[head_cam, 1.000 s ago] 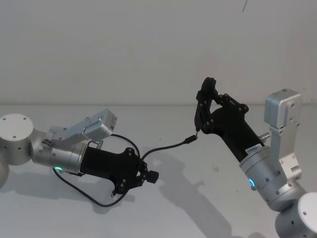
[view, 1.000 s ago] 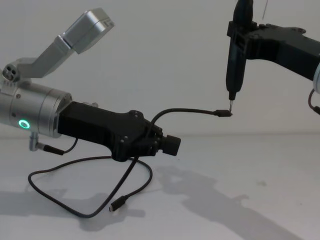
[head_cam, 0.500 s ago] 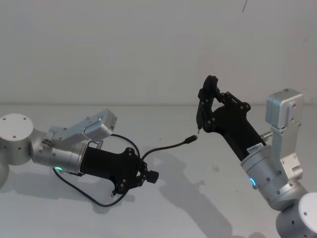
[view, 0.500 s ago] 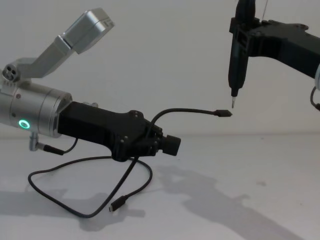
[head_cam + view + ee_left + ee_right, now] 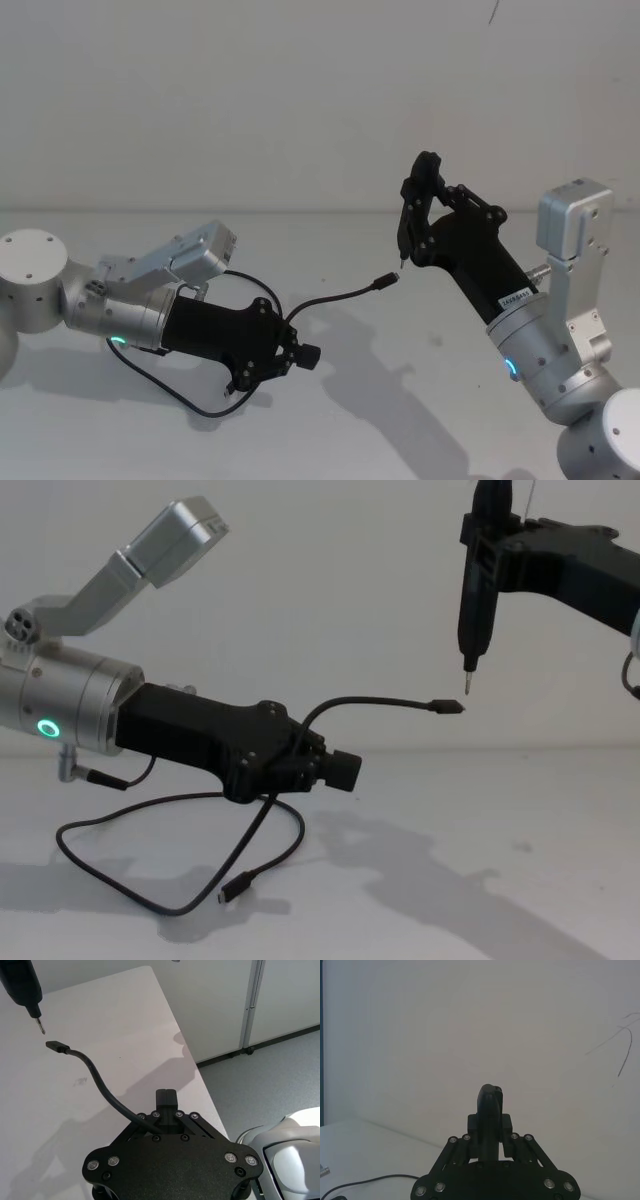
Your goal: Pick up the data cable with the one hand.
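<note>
The left gripper (image 5: 335, 768) is clamped on the data cable (image 5: 375, 702), its two fingers pressed together around the cord a little way back from one end. From that grip the short free end arches up and forward, and its small plug (image 5: 447, 707) hangs in the air out ahead of the left gripper, above the white table (image 5: 520, 880). The rest of the cable drops behind the grip, loops over the table under the left arm and finishes in the second plug (image 5: 236, 888), which lies flat on the surface below the left gripper.

The right gripper (image 5: 478, 540) holds a black pen-shaped tool (image 5: 470, 610) upright, closed around its upper body, metal tip down. The tip sits just above and slightly beyond the raised plug, near it but not touching; in the left wrist view a small gap separates tip (image 5: 41, 1026) and plug (image 5: 56, 1047).

The table edge (image 5: 187, 1057) runs beside the left gripper, with grey floor beyond it. The surface between and ahead of the two arms is bare.
</note>
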